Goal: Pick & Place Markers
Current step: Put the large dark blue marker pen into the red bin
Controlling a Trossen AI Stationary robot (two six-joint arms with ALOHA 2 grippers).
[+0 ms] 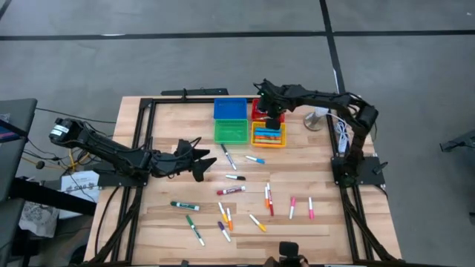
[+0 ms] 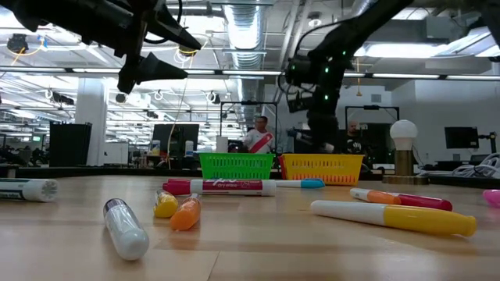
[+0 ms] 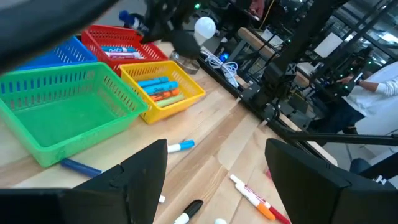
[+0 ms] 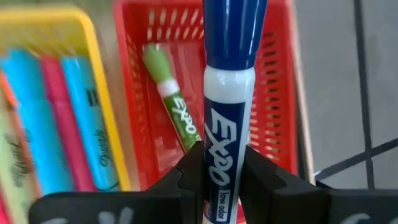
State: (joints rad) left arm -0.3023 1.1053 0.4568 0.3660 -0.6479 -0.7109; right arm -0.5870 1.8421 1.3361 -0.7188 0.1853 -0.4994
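Note:
Several markers [image 1: 237, 200] lie scattered on the wooden table's near half. My left gripper [image 1: 206, 159] hovers open above the table left of them, with nothing between its fingers [image 3: 143, 174]. My right gripper [image 1: 272, 119] is at the far side, over the red bin [image 4: 273, 93], shut on a blue-capped marker [image 4: 228, 93]. A green-capped marker [image 4: 171, 99] lies inside the red bin. Beside it, the yellow bin [image 4: 93, 74] holds several light blue, pink and orange markers. My right gripper pinches the blue marker's labelled barrel [image 4: 221, 165] between its two fingers [image 4: 189, 177]. The fingers point steeply down, and the marker sticks out ahead of them, cap end away from the gripper. It hangs clear above the red bin.
Four bins stand together at the table's far middle: blue [image 1: 230, 109], green [image 1: 231, 131], red [image 1: 260, 110] and yellow [image 1: 268, 136]. A lamp with a white bulb [image 3: 204, 27] and cables lie to the right of the bins. People show in the room beyond.

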